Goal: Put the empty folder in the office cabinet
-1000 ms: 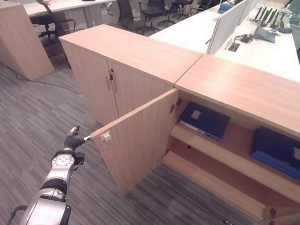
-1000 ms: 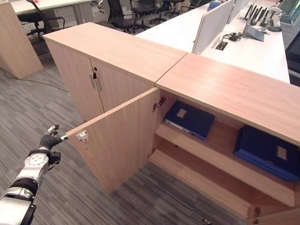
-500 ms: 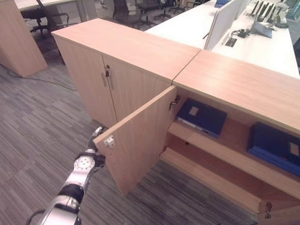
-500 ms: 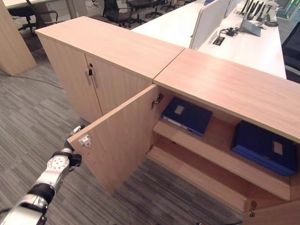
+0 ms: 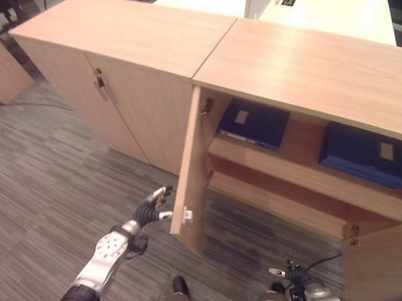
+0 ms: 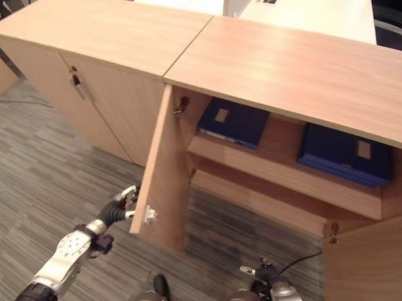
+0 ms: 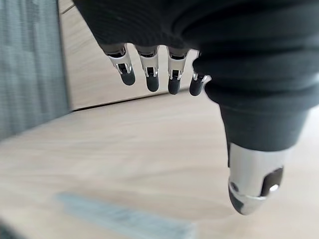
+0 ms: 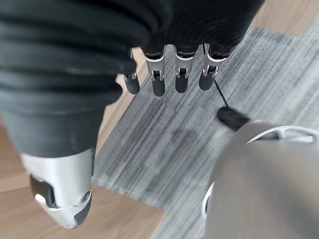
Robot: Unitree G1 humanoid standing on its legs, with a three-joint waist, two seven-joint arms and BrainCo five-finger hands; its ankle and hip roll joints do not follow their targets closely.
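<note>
Cabinet: the open office cabinet (image 5: 297, 61) stands under a light wooden top, side by side with a closed cabinet (image 5: 113, 94) on the robot's left, their tops meeting in one seam
Left door: the door (image 5: 192, 170) is swung out on its hinge so that it is seen nearly edge-on; its free edge points at the robot, with a small white catch (image 5: 187, 216) near the upper corner
Left hand: the left hand (image 5: 150, 206) is just beside that free edge, at the height of the catch; fingers (image 7: 149, 72) straight and loosened, thumb apart, nothing in its grasp; whether a fingertip touches the door, I cannot tell
Right door: a second door (image 5: 380, 263) hangs open at the robot's right
Folders: a dark blue folder (image 5: 253, 122) lies flat on the upper shelf (image 5: 287, 167) at its left end; a second blue folder (image 5: 366, 154) lies on the same shelf to the right, well apart from the first
Room to move: bare shelf between the two folders; the lower shelf (image 5: 269, 201) is bare along its front; grey striped carpet (image 5: 50, 189) is open to the left of the door
Right hand: the right hand (image 8: 169, 74) hangs low over the carpet, fingers straight and relaxed, holding nothing
Labels: each folder bears a pale square label; no writing on them can be read
</note>
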